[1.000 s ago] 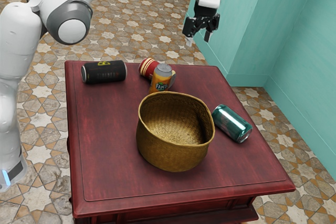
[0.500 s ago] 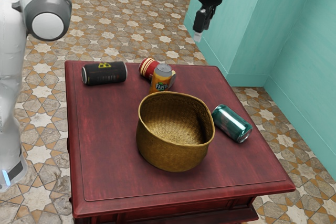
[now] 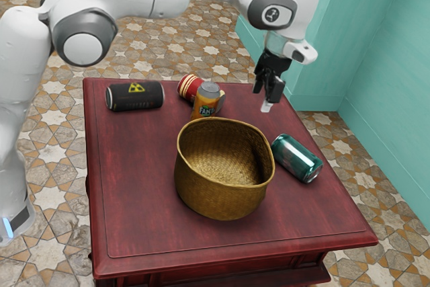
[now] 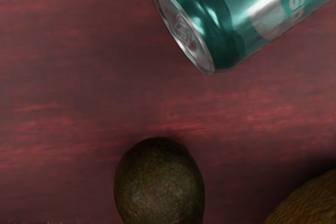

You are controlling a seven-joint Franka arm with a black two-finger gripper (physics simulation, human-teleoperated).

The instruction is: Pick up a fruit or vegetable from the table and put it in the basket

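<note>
**Avocado below us, fingers spread above it**

The avocado (image 4: 159, 182), as we take it to be, rests on the worktop (image 3: 141, 179), outside the basket (image 3: 225, 199) and just beside its far side, with the teal can (image 3: 295, 158) apart from it toward the exterior view's right. We judge that it lies below our fingers (image 3: 265, 99), a little nearer and toward the exterior view's left, so the coming move should be a small shift that way and then a drop. One rounded end faces the can's side; the rest is cut off, so we can only guess that its long axis runs left to right. With one arm, there is no choice of hand

It looks dark, brownish green, finely speckled and dull, with a smooth egg-like outline. Our fingers are spread with nothing between them, up in the air

Outward from there, the basket stands upright, its mouth open for the drop. The orange can (image 3: 205, 102) and red can (image 3: 189, 87) are beyond it, and the black can (image 3: 134, 96) lies at the far left. A careless descent could clip the basket's rim
</note>
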